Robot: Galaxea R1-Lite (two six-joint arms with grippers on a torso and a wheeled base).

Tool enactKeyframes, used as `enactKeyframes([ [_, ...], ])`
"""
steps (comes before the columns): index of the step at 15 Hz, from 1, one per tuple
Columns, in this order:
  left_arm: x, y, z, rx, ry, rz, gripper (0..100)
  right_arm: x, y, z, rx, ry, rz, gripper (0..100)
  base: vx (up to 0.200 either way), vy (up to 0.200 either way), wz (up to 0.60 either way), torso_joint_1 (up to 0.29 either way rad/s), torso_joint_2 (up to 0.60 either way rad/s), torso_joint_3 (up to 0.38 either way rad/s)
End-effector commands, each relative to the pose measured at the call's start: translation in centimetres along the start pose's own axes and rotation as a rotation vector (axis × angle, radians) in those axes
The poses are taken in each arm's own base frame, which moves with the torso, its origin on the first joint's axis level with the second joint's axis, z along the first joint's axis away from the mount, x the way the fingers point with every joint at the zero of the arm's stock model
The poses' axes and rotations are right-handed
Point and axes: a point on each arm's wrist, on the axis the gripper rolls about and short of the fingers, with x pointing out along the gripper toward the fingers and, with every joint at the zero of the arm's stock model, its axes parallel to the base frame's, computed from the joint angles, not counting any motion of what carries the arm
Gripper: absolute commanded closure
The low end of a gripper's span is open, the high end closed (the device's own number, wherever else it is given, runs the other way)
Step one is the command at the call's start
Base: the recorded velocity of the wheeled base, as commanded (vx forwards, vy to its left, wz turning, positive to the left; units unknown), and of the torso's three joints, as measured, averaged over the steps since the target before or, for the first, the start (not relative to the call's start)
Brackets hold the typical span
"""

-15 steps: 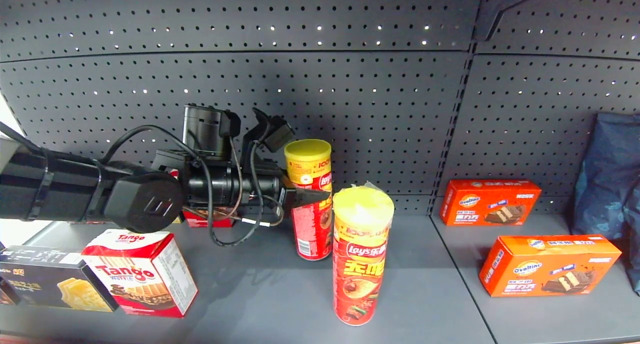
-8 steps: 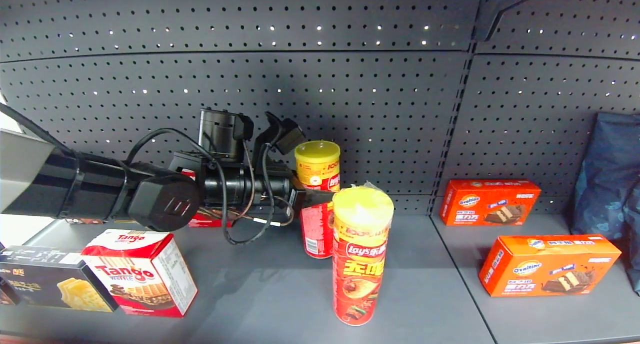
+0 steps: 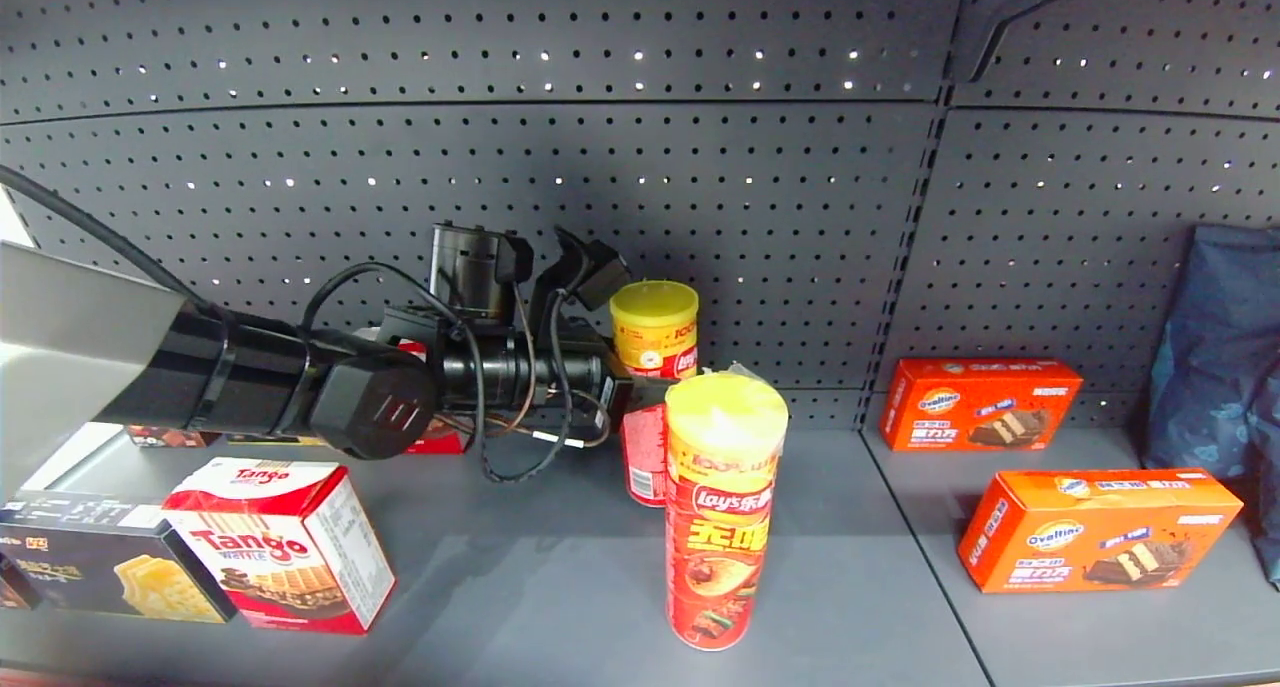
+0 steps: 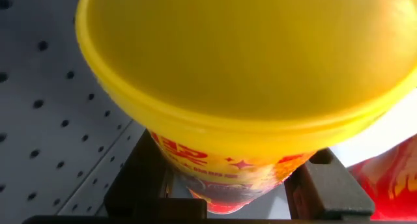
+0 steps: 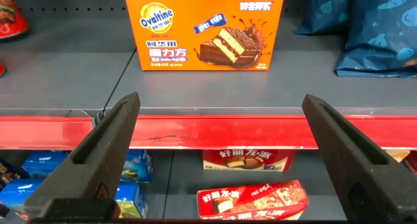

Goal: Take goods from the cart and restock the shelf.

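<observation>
- A dark grey metal shelf (image 3: 560, 577) runs across the head view, backed by a perforated grey panel (image 3: 600, 147).
- Near the front left corner stand a red-and-white wafer box (image 3: 285, 547) and, just beside it, a black box (image 3: 100, 557) showing yellow wafers.
- Toward the right end lie two orange chocolate-cake boxes, one at the back (image 3: 980, 402) and one near the front edge (image 3: 1095, 527). A dark blue bag (image 3: 1225, 337) leans at the far right.
- A red chip can with a yellow lid (image 3: 725, 507) stands upright near the middle of the front edge.
- The left arm (image 3: 250, 387) stretches in from the left. Its jaws are closed on a second yellow-lidded chip can (image 3: 655, 342), upright, close to the back panel and partly hidden behind the front can. Whether its base touches the shelf cannot be told.
- The left wrist view adds the yellow lid (image 4: 247, 87) from close above, with a dark finger (image 4: 329, 185) pressed against each side of the can.
- The right wrist view shows the right jaws spread wide and holding nothing, facing the shelf's red front strip (image 5: 215, 131) with an orange box (image 5: 205, 28) beyond it.
- Below that strip sit red snack boxes (image 5: 251, 198) and blue packs (image 5: 133, 185).
</observation>
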Motion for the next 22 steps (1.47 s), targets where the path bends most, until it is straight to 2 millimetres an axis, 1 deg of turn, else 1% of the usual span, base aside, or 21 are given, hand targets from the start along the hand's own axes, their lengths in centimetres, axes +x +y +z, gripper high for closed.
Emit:
enactKeyframes([
  [1,0.5,0.1,-0.4,-0.004,0.009,-0.006,100,0.0,0.0,0.0,0.0,0.002,0.001,0,0.0,0.0,0.0,0.0,0.0,0.0],
  [7,1.0,0.3,-1.0,-0.003,0.019,-0.01,100,0.0,0.0,0.0,0.0,0.002,0.001,0,0.0,0.0,0.0,0.0,0.0,0.0],
  [8,1.0,0.3,-1.0,-0.002,0.019,-0.01,0,0.0,0.0,0.0,0.0,0.002,0.001,0,0.0,0.0,0.0,0.0,0.0,0.0],
  [11,1.3,-0.1,-1.6,0.003,0.036,-0.018,0,0.0,0.0,0.0,0.0,0.002,0.001,0,0.0,0.0,0.0,0.0,0.0,0.0],
  [12,1.0,-0.3,-1.7,-0.001,0.042,-0.014,0,0.0,0.0,0.0,-0.001,0.002,0.001,0,0.0,0.0,0.0,0.0,0.0,0.0],
  [14,-0.2,-0.7,-1.4,0.0,0.051,0.041,0,0.0,0.0,0.0,0.0,0.002,0.001,0,0.0,0.0,0.0,0.0,0.0,0.0],
  [17,-2.0,-1.7,-1.7,-0.009,0.069,0.078,0,0.0,0.0,0.0,0.0,0.002,0.001,0,0.0,0.0,0.0,0.0,0.0,0.0],
  [18,-2.2,-1.8,-1.8,-0.012,0.071,0.082,0,0.0,0.0,0.0,-0.001,0.002,0.001,0,0.0,0.0,0.0,0.0,0.0,0.0],
  [19,-2.9,-2.4,-2.3,-0.013,0.069,0.103,0,0.0,0.0,0.0,0.0,0.002,0.001,0,0.0,0.0,0.0,0.0,0.0,0.0],
  [22,-3.2,-2.8,-3.3,-0.018,0.103,0.2,0,0.0,0.0,0.0,-0.001,0.002,0.001,0,0.0,0.0,0.0,0.0,0.0,0.0],
])
